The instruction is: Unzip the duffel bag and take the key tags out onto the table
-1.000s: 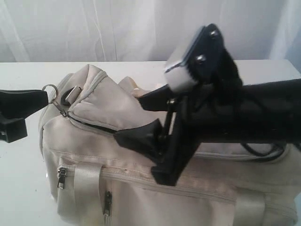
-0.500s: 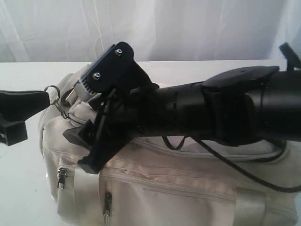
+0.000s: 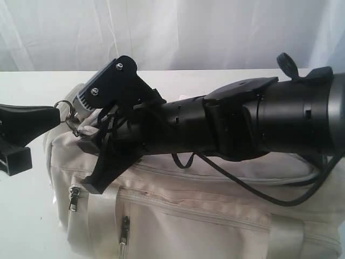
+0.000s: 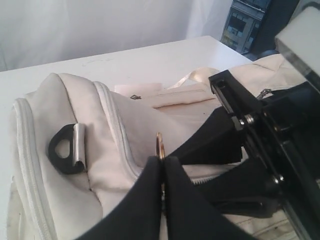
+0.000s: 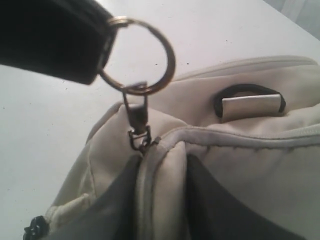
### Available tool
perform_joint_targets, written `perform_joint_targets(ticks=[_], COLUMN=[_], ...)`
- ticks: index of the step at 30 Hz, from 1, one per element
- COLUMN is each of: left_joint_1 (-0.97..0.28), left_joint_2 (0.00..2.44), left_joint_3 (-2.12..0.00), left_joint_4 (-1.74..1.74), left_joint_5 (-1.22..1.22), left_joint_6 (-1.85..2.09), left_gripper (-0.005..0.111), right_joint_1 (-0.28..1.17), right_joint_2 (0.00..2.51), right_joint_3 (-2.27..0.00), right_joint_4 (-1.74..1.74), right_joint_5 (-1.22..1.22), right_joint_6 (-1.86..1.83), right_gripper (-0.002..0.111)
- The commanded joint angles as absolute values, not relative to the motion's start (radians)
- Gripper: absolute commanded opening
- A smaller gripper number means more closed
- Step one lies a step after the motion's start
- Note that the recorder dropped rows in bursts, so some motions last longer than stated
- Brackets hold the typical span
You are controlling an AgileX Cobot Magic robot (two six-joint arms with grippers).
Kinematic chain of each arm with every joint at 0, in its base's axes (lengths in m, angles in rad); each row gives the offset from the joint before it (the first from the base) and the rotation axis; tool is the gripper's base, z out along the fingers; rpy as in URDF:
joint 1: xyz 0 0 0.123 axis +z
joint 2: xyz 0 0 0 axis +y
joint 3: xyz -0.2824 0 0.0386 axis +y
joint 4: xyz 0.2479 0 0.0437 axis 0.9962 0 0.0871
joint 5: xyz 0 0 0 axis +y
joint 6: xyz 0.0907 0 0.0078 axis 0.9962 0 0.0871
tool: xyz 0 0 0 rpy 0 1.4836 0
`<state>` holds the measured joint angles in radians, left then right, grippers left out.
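The cream duffel bag point(image 3: 188, 210) lies on the white table point(image 3: 21, 216). My left gripper point(image 3: 56, 113) is shut on the metal ring point(image 3: 63, 108) of the zip pull at the bag's left end. In the left wrist view the ring point(image 4: 159, 142) sticks up between the closed fingertips of the left gripper point(image 4: 161, 159). My right gripper point(image 3: 89, 137) reaches across the bag's top to that same end. In the right wrist view the right gripper point(image 5: 162, 160) pinches a fold of the bag point(image 5: 250, 150) just below the ring point(image 5: 171, 60) and its clasp point(image 5: 137, 120). The key tags are hidden.
A black D-ring point(image 4: 65, 150) sits on the bag's end panel. Two front-pocket zip pulls point(image 3: 74, 195) hang low on the bag's side. The right arm's cable point(image 3: 259, 197) drapes over the bag. A white curtain hangs behind the table, and dark equipment point(image 4: 245, 25) stands beyond it.
My right arm has swung left across the bag to its left end, and its jaws have closed from wide open onto the fabric fold. The left gripper has held the ring in place.
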<state>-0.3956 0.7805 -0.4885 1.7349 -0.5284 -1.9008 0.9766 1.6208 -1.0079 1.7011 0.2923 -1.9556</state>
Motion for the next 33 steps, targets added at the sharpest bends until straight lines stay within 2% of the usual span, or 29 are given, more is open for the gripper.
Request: perform_joint_targets(ticks=[1, 5, 9, 17, 25, 33], left_joint_1=[-0.401, -0.401, -0.401, -0.401, -0.401, -0.401], left_joint_2=[0.768, 0.768, 0.768, 0.770, 0.844, 0.909], left_joint_3=[-0.495, -0.495, -0.495, -0.495, -0.495, -0.515], left_joint_4=[1.744, 1.744, 1.744, 1.744, 1.744, 1.744], left_joint_5=[-0.518, -0.436, -0.337, -0.310, -0.285, -0.208], left_joint_6=[-1.882, -1.882, -1.882, -1.882, -1.841, -1.791], left_gripper=[0.000, 0.000, 0.000, 0.000, 0.000, 0.000], right_joint_1=[0.978, 0.978, 0.978, 0.978, 0.978, 0.978], right_joint_2=[1.618, 1.610, 1.572, 1.513, 1.491, 1.487], right_joint_3=[-1.016, -1.016, -1.016, -1.016, -1.016, -1.016], right_joint_4=[1.708, 1.692, 1.586, 1.264, 0.995, 0.962], right_joint_5=[0.309, 0.330, 0.359, 0.369, 0.596, 0.730], right_joint_6=[-1.963, -1.963, -1.932, -1.645, -1.451, -1.451], right_gripper=[0.009, 0.002, 0.001, 0.001, 0.001, 0.001])
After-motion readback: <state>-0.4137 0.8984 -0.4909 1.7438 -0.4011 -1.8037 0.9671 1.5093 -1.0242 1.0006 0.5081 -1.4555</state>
